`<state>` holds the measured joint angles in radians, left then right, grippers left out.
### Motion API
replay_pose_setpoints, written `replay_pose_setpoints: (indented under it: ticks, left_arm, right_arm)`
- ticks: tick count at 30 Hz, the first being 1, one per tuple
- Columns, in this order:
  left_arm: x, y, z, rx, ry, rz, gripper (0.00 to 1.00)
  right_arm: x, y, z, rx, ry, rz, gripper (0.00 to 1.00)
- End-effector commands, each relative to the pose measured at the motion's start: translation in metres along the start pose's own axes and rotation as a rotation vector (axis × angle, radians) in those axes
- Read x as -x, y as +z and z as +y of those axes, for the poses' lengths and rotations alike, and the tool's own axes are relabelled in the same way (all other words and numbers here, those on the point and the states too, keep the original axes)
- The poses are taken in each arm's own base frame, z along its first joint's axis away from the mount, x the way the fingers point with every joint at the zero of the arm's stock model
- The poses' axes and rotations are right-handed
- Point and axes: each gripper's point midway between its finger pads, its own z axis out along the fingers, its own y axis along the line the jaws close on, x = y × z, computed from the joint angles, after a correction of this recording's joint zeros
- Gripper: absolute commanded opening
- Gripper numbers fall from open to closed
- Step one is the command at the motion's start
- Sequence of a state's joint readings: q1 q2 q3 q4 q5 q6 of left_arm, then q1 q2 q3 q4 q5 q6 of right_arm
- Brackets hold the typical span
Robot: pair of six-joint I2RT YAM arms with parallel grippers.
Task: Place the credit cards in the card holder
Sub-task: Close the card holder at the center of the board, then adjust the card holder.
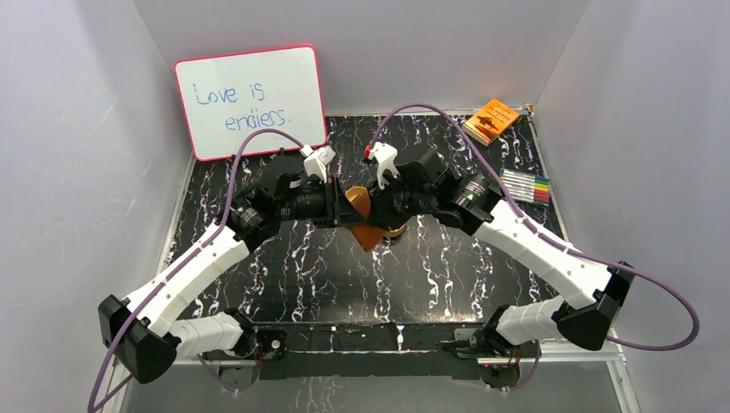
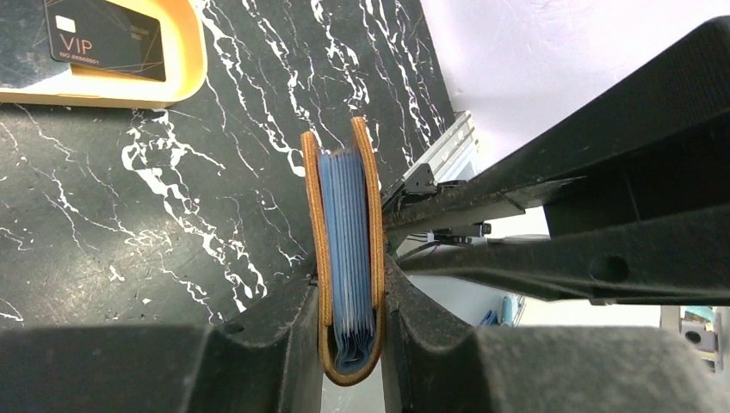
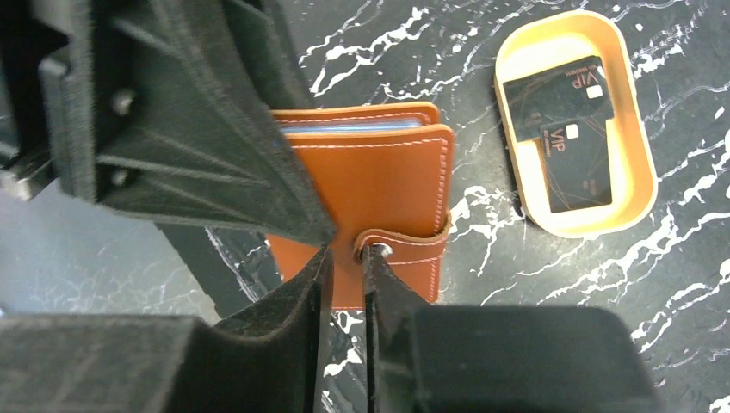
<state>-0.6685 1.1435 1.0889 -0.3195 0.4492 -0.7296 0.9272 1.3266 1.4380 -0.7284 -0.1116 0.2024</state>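
The card holder (image 2: 349, 215), orange-brown leather with pale blue sleeves inside, is held off the table with my left gripper (image 2: 351, 284) shut on its folded spine. In the right wrist view the card holder (image 3: 387, 185) shows its cover and its strap tab with the metal snap. My right gripper (image 3: 347, 254) stands at that tab, fingers a narrow gap apart, one fingertip against the snap and nothing between them. Two black credit cards marked VIP (image 3: 559, 95) (image 3: 578, 163) lie overlapping in the tan oval tray (image 3: 639, 194). Both grippers meet over the table's middle (image 1: 361, 211).
A whiteboard (image 1: 250, 99) leans at the back left. An orange booklet (image 1: 491, 119) lies at the back right, and a pack of markers (image 1: 527, 185) lies along the right edge. The tan tray (image 2: 185, 69) sits on the marbled table just beyond the grippers.
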Motion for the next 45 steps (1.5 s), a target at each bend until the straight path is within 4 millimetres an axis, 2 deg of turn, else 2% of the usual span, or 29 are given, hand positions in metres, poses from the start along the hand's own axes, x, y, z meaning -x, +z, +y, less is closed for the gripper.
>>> replay_pose_setpoints:
  ticks: [1, 3, 8, 10, 12, 15, 20, 23, 26, 29, 37, 45]
  left_arm:
    - [0.010, -0.030, -0.073, -0.262, 0.152, -0.059, 0.00]
    - [0.007, -0.031, -0.066, -0.232, 0.155, -0.056, 0.00]
    - [0.003, -0.044, -0.057, -0.178, 0.175, -0.083, 0.00]
    - [0.003, -0.052, -0.058, -0.181, 0.191, -0.108, 0.00]
    - [0.003, -0.061, -0.064, -0.210, 0.216, -0.144, 0.00]
    - [0.005, -0.076, -0.072, -0.267, 0.233, -0.226, 0.00]
    - [-0.002, -0.104, -0.104, -0.446, 0.302, -0.281, 0.00]
    - [-0.007, -0.117, -0.124, -0.533, 0.355, -0.257, 0.00]
    - [-0.009, -0.127, -0.131, -0.562, 0.388, -0.261, 0.00]
    - [-0.010, -0.135, -0.136, -0.585, 0.416, -0.286, 0.00]
    - [-0.011, -0.146, -0.155, -0.669, 0.477, -0.279, 0.00]
    - [-0.011, -0.150, -0.160, -0.692, 0.493, -0.280, 0.00]
  right_arm:
    - [0.020, -0.015, 0.036, 0.140, -0.006, -0.085, 0.34]
    - [0.024, -0.036, 0.042, 0.158, -0.015, -0.114, 0.45]
    - [0.031, -0.090, 0.051, 0.173, -0.063, -0.202, 0.61]
    - [0.033, -0.108, 0.046, 0.142, -0.071, -0.257, 0.64]
    - [0.035, -0.122, 0.030, 0.052, -0.047, -0.346, 0.65]
    - [0.035, -0.138, 0.039, 0.116, -0.035, -0.470, 0.68]
    - [0.038, -0.139, 0.074, 0.321, -0.030, -0.490, 0.80]
    - [0.045, -0.150, 0.097, 0.454, -0.040, -0.523, 0.86]
    - [0.052, -0.164, 0.110, 0.520, -0.074, -0.551, 0.88]
    - [0.050, -0.163, 0.119, 0.572, -0.091, -0.513, 0.88]
    - [0.047, -0.158, 0.126, 0.632, -0.079, -0.487, 0.88]
    - [0.050, -0.158, 0.117, 0.571, -0.056, -0.514, 0.87]
